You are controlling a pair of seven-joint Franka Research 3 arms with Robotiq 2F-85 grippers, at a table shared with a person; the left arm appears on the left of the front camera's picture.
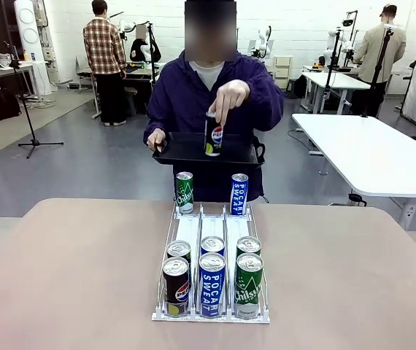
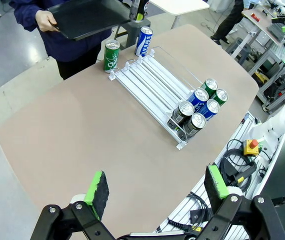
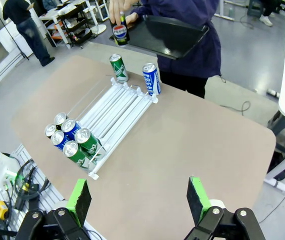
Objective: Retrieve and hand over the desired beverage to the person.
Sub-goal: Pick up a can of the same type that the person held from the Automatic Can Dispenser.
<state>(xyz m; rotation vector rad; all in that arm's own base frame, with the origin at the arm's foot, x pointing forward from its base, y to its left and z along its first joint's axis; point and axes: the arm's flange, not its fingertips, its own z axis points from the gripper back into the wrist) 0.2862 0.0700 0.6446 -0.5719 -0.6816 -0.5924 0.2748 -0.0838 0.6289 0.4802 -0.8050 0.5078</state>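
- Person (image 1: 208,95) in a dark purple hooded jacket, front view, standing at the far side of the table (image 1: 76,270). One hand (image 1: 155,138) holds a black tray (image 1: 186,149) level. The other hand (image 1: 230,97) pinches the top of an upright black Pepsi can (image 1: 213,136) at the tray's middle. Whether that can rests on the tray or hangs clear of it, I cannot tell.
- Clear three-lane rack (image 1: 212,226), same view, lying on the table with its lanes running from the robot's side towards the person.
- Six cans at the rack's near end, in two rows of three. The front row holds a second Pepsi can (image 1: 176,286), a blue Pocari Sweat can (image 1: 212,284) and a green Chilsung can (image 1: 249,286). The back-row cans (image 1: 212,246) stand touching behind them.
- Two far cans, upright at the rack's far end: a green one (image 1: 185,192) on the left lane's line and a blue one (image 1: 239,194) on the right lane's.
- Left gripper (image 2: 157,186), left wrist view: jaws spread wide, nothing between the green pads, hanging high over the table's near edge and well apart from the rack.
- Right gripper (image 3: 139,197), right wrist view: jaws likewise wide apart and empty, above the table's near edge, with the rack and the person well beyond it.
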